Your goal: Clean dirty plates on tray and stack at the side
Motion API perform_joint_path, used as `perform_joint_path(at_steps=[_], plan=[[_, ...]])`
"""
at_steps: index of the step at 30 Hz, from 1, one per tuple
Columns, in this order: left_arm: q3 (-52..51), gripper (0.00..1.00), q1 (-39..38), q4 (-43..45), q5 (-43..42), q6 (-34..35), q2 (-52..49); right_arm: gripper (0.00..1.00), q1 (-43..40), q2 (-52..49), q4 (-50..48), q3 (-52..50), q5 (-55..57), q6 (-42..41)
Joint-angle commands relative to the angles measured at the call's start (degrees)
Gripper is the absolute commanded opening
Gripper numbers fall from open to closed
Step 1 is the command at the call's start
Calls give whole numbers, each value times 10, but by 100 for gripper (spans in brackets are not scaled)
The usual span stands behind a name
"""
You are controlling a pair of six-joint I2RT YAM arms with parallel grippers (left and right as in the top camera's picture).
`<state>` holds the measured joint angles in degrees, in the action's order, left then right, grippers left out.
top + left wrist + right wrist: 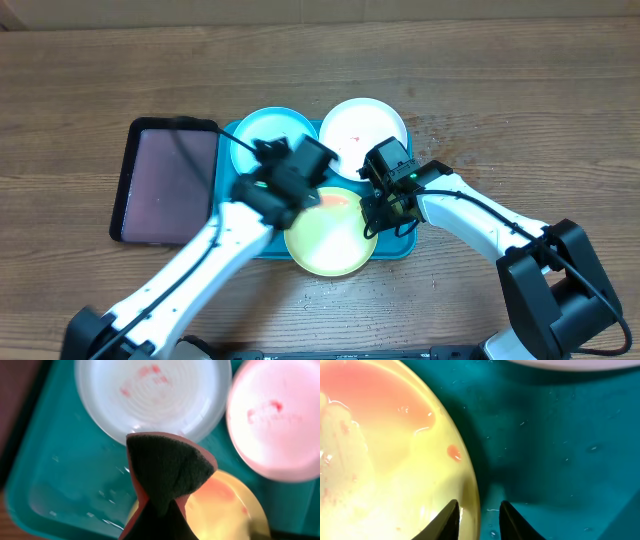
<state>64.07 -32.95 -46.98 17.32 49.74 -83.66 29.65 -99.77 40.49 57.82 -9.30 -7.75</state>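
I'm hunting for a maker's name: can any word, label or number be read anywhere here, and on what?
None can be read. The cyan plate, white plate and yellow plate show only red smears; the tray and sponge are plain.

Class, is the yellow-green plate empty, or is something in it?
Not empty: a pinkish liquid film lies on the yellow-green plate, with one small droplet near its rim.

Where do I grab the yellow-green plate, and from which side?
Probably best to take the yellow-green plate by its rim at the right edge, coming from the right. It is wide and shallow, so only the rim fits between fingers, and the right end effector is open there, straddling it.
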Motion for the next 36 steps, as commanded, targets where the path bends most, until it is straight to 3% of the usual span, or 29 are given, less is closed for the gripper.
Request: perform_joint_path(at_steps=[1, 8, 19, 30, 36], plan=[[3, 4, 60, -2, -15, -112, 21, 29, -1, -1, -1, 13, -44, 1], [2, 4, 204, 3, -113, -234, 12, 4, -1, -1, -10, 13, -53, 3], [2, 4, 353, 9, -116, -334, -23, 4, -1, 15, 28, 93, 47, 5], [2, 4, 387, 56, -107, -419, -118, 4, 14, 40, 56, 176, 256, 5], [2, 4, 389, 107, -102, -436, -153, 4, 71, 41, 50, 187, 439, 5]])
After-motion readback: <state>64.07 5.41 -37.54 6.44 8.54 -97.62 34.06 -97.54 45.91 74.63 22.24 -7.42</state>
